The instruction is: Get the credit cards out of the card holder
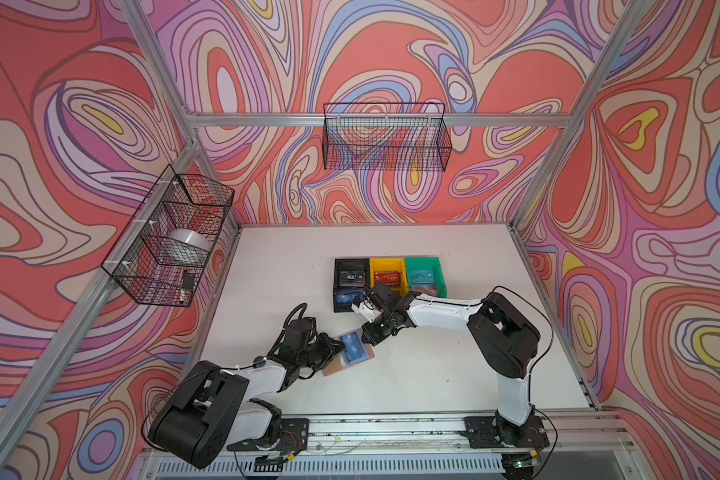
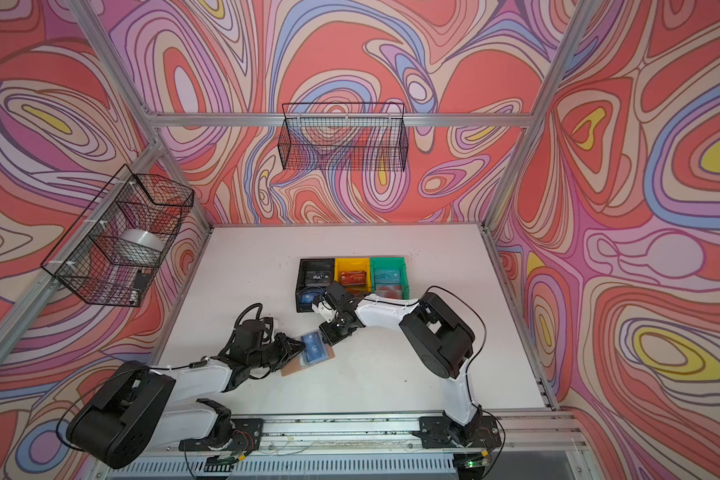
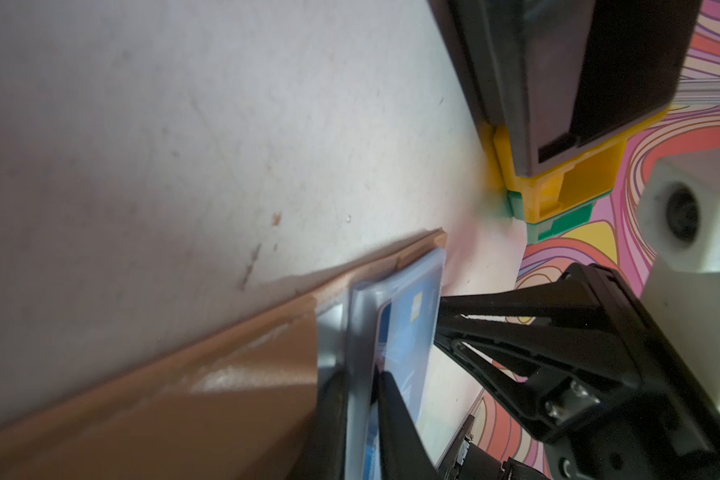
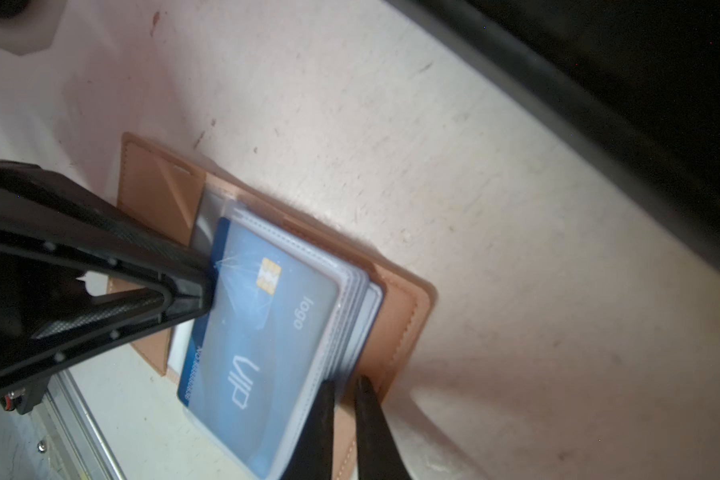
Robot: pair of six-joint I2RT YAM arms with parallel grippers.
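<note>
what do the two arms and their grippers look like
White links, bulky black joints and loose black cables on the left arm and right arm; the left gripper and right gripper are black, with tapering fingers, triangular cut-outs and small screws.

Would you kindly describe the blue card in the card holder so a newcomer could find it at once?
On the white table, in front of the three bins, a tan card holder lies open. The blue VIP card sits in its top clear sleeve; the other cards lie in bins.
</note>
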